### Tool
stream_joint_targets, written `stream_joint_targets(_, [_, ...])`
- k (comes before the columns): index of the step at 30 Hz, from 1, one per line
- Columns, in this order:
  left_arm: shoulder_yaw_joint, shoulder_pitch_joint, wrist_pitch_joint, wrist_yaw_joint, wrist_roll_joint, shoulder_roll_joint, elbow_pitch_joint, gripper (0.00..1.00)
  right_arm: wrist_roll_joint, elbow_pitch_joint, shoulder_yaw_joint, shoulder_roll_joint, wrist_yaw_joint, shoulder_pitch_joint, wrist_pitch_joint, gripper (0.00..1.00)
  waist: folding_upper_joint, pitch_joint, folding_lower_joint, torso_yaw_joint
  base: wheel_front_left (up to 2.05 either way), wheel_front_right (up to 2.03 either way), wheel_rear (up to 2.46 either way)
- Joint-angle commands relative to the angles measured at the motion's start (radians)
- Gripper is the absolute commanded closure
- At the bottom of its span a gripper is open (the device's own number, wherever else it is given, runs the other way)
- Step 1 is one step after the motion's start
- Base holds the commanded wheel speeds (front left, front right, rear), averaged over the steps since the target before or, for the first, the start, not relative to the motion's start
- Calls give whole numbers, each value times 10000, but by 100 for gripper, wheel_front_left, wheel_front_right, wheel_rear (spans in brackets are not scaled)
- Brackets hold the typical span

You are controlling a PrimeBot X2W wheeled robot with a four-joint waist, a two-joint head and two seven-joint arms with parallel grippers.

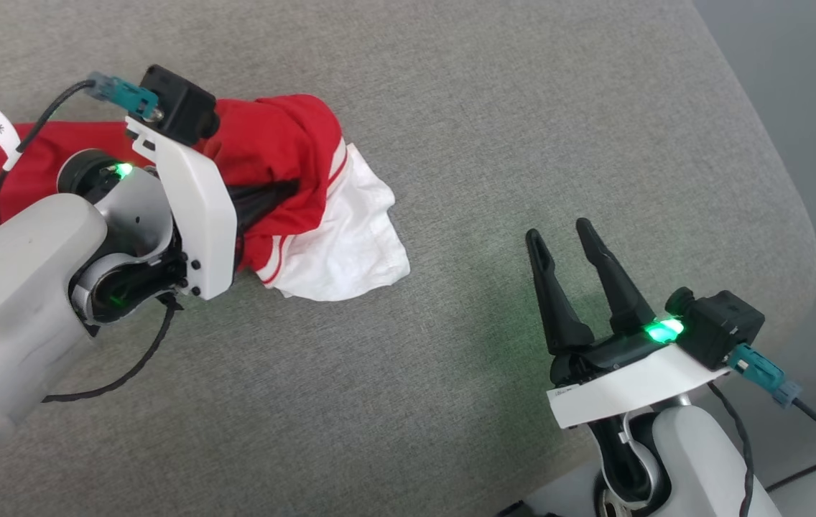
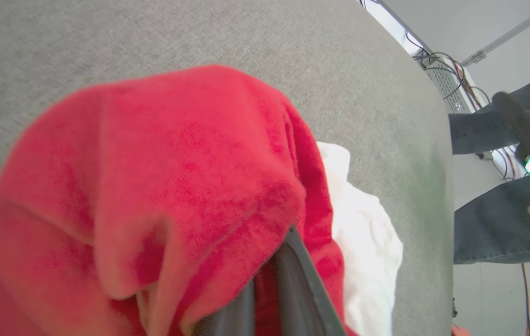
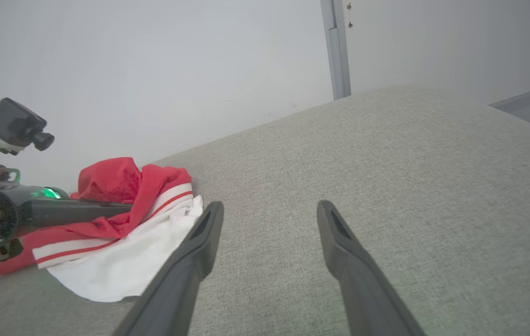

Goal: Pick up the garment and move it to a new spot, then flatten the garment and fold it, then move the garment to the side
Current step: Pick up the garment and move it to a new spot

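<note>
1. The grey cushion [image 1: 494,108]: the upholstered surface on which everything rests.
2. The garment [image 1: 286,143]: red, bunched in a heap on the cushion's left part. Its white sleeve [image 1: 350,244] lies spread on the cushion, on the side toward the cushion's middle.
3. The left gripper [image 2: 267,280]: low over the cushion, fingers pressed together on a red fold, with more cloth draped over them.
4. The right gripper [image 1: 557,230]: above the cushion near its rounded right corner, fingers spread wide, nothing between them.
</note>
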Motion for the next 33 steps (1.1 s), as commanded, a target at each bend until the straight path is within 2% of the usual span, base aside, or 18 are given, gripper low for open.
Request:
stream_joint_targets(1, [-285, -94, 119, 20, 174, 45, 187, 100, 105, -91, 51, 5, -7, 16, -22, 0, 0, 88, 0, -92, 0, 0, 0])
stream_joint_targets(8, [-1106, -137, 665, 33, 883, 175, 871, 100, 238, -215, 223, 7, -7, -86, -20, 0, 0, 267, 0, -281, 0, 0, 0])
stream_joint_targets(12, [-1195, -194, 412, 36, 1142, 219, 846, 100, 114, -213, 173, 5, -7, -120, -22, 0, 0, 232, 0, -243, 0, 0, 0])
stream_joint_targets(13, [-1188, -315, 173, 36, 1318, 204, 724, 95, 33, -190, 149, 7, -7, -126, -22, 0, 0, 197, 0, -201, 0, 0, 0])
stream_joint_targets(14, [-1172, -432, -78, 33, 1434, 194, 646, 67, -52, -162, 123, 8, -7, -130, -20, 0, 0, 141, 0, -142, 0, 0, 0])
stream_joint_targets(15, [-1163, -518, -289, 32, 1540, 166, 527, 53, -180, -120, 81, 5, -7, -136, -22, 0, 0, 71, 0, -63, 0, 0, 0])
stream_joint_targets(17, [-1147, -644, -642, 24, 1595, 131, 280, 15, -450, -22, -17, 7, -7, -158, -22, 0, 0, -104, 0, 143, 0, 0, 0])
stream_joint_targets(18, [-1149, -717, -868, 23, 1616, 127, 177, 0, -604, 40, -85, 4, -7, -170, -22, 0, 0, -202, 0, 275, 0, 0, 0])
stream_joint_targets(26, [-1170, -236, -3005, 21, 1115, -49, -125, 0, -2062, 732, -612, 5, -5, -300, -22, 0, 0, -1168, 0, 1514, 0, 0, 0])
stream_joint_targets(33, [-1049, 977, -5211, 21, 247, -344, 661, 0, -3110, 1265, -1427, 2, -7, -126, -22, 0, 0, -2065, 0, 2672, 0, 0, 0])
